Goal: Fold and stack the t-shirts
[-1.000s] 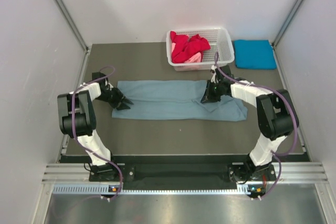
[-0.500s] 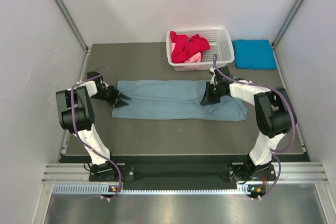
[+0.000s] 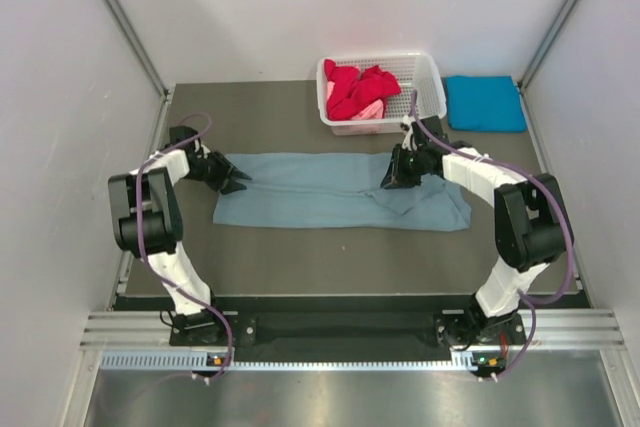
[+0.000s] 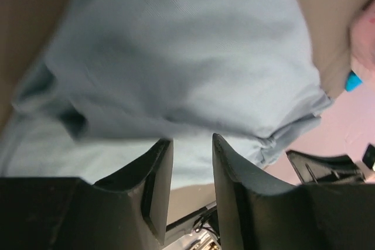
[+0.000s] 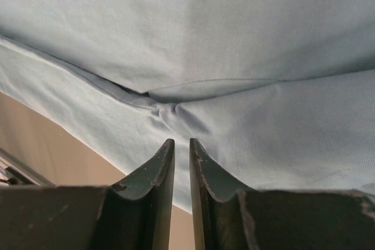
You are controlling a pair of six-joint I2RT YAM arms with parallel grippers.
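Grey-blue t-shirt [image 3: 320, 192] lies just beyond left jaws, half spread, and right jaws, barely parted

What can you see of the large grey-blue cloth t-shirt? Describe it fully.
The large grey-blue cloth t-shirt lies flat on the dark table, folded into a long band running left to right, rumpled at its right end. The left end effector is at its left end, the right end effector over its right part.
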